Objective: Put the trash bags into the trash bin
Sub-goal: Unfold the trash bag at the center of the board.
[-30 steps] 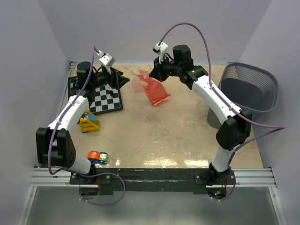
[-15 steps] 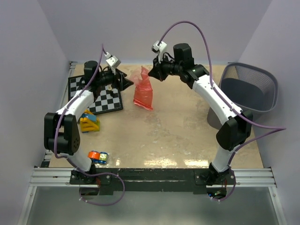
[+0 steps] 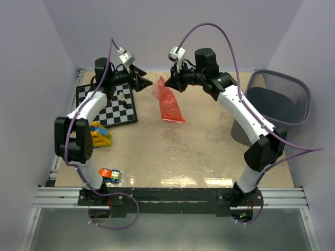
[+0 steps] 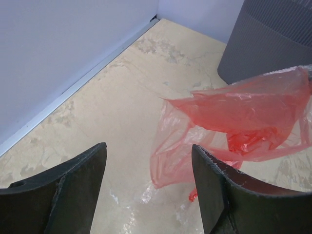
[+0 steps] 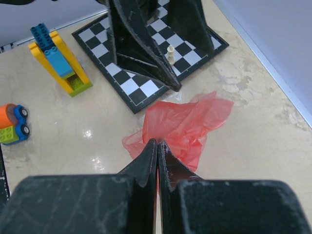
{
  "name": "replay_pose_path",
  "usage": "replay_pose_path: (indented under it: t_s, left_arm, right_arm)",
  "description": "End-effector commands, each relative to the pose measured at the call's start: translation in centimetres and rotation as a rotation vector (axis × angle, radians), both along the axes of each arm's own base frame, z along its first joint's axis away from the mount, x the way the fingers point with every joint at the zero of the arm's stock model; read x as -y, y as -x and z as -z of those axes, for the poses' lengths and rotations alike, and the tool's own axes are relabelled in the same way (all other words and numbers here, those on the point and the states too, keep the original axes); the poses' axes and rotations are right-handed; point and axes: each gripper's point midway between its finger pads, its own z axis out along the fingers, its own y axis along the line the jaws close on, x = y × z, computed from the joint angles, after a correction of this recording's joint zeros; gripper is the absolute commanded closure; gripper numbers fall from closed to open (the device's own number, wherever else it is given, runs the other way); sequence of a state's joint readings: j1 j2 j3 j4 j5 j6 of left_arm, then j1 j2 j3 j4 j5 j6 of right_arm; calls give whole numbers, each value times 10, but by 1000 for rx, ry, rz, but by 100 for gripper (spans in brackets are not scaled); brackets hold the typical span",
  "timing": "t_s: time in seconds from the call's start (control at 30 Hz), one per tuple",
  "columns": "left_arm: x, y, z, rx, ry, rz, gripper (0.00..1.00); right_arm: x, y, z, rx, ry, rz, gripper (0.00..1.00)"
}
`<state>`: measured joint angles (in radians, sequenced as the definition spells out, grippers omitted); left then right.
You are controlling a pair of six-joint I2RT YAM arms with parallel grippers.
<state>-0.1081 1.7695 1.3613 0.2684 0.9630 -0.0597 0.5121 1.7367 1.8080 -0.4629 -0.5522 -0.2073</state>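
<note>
A crinkly red trash bag (image 3: 168,103) hangs from my right gripper (image 3: 165,83), which is shut on the bag's top edge at the back middle of the table. In the right wrist view the fingertips (image 5: 157,143) are pressed together on the bag (image 5: 187,122). My left gripper (image 3: 148,82) hovers just left of the bag, open, with nothing between its fingers (image 4: 73,185). The bag (image 4: 243,114) shows ahead and to the right of the left gripper (image 4: 148,146). The mesh trash bin (image 3: 277,99) stands at the table's right edge, also seen as the bin (image 4: 273,44).
A chessboard (image 3: 115,107) with a white chess piece (image 3: 121,96) lies at the back left. A yellow brick tower (image 3: 99,135) and a small toy car (image 3: 109,175) sit along the left side. Walls close off the back and both sides.
My left gripper has swung right toward the bag and opened wider. The bag, spread out a second ago, now hangs narrow from my right gripper.
</note>
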Motion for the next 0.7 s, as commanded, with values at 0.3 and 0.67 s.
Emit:
replay_pose_path:
  t_s: [0.3, 0.67]
  left_arm:
    - [54, -1, 5, 48, -9, 291, 27]
    - [60, 10, 7, 4, 18, 411, 90]
  right_arm:
    - [0, 18, -39, 95, -24, -78, 100]
    - [7, 10, -32, 93, 5, -29, 100]
